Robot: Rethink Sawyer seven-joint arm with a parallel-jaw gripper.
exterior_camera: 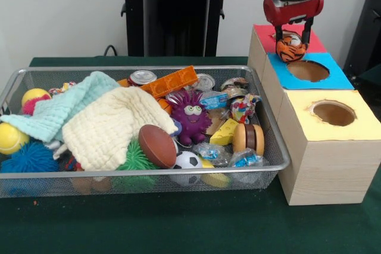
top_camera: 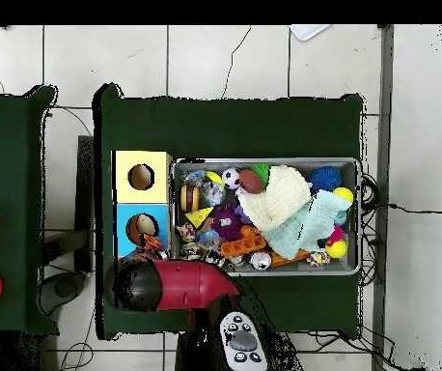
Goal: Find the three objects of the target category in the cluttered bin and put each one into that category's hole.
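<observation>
**Tiger ball in my grip above the sorting box**

The orange, black-striped tiger ball (exterior_camera: 291, 47) sits clamped between my fingers, hanging over the sorting box (exterior_camera: 324, 165) at the seam where the red panel (exterior_camera: 262, 35) meets the blue panel (exterior_camera: 321, 81). It is round, so it has no long axis to speak of; a white patch faces up toward my palm and the striped side faces the camera. It hangs just behind the blue hole (exterior_camera: 308, 70), near its far rim, not over its centre. My gripper (exterior_camera: 292, 38) points straight down, one dark finger on each side of the ball.

Beyond the blue panel lies the yellow panel (exterior_camera: 351, 126) with its own round hole (exterior_camera: 333, 113), nearest the camera. From overhead, my red arm (top_camera: 181, 285) covers the red end of the box, and only the blue and yellow openings show.

Just beside the box stands the wire bin (exterior_camera: 269, 124), crowded: a purple monster toy (exterior_camera: 190, 115), a brown football (exterior_camera: 157, 145), a small soccer ball (exterior_camera: 187, 160), a cheese wedge (exterior_camera: 225, 134), a toy hamburger, an orange block (exterior_camera: 169, 81), two cloths (exterior_camera: 107, 124), a blue spiky ball (exterior_camera: 30, 157) and a yellow ball (exterior_camera: 10, 138)
</observation>
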